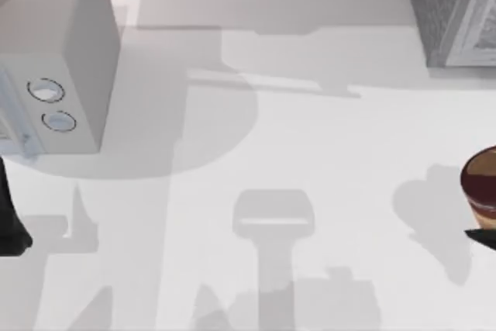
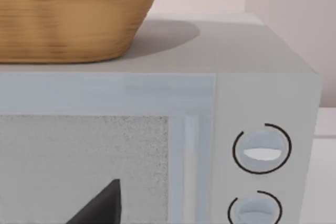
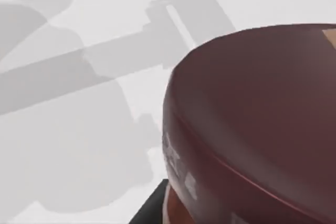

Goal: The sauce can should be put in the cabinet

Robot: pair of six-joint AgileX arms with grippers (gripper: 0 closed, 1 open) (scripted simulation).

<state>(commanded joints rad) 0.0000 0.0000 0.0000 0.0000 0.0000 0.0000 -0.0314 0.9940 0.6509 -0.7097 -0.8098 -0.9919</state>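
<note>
Sauce can (image 1: pixel 480 185) was held tilted in the right claw above the worktop (image 1: pixel 310 145) at the top view's right edge, partly cut off, well apart from the cabinet (image 1: pixel 453 9), which sat at the far right corner beyond it. From the right wrist view the can (image 3: pixel 252 124) filled much of the frame: dark maroon top, raised rim, orange label just starting below. Judged rigid, metal-like, smooth-sided so a bit slippery, light to moderate weight, not fragile; best hold would be across the cylindrical side at mid-height, below the rim, claw fingers on opposite sides, can kept upright. A dark sliver just beside the can in the top view looked like part of the right claw (image 1: pixel 482 238); it was closed on the can. Pale marks on the can's rim band were too blurred to read, no brand legible. Left arm (image 1: pixel 9 215) was parked on the far side of the worktop from the can, facing a microwave (image 2: pixel 262 129) with two dials and a wicker basket (image 2: pixel 68 14) on top; a dark tip of the left claw (image 2: pixel 102 203) showed, state not tellable. No writing on the microwave either.
</note>
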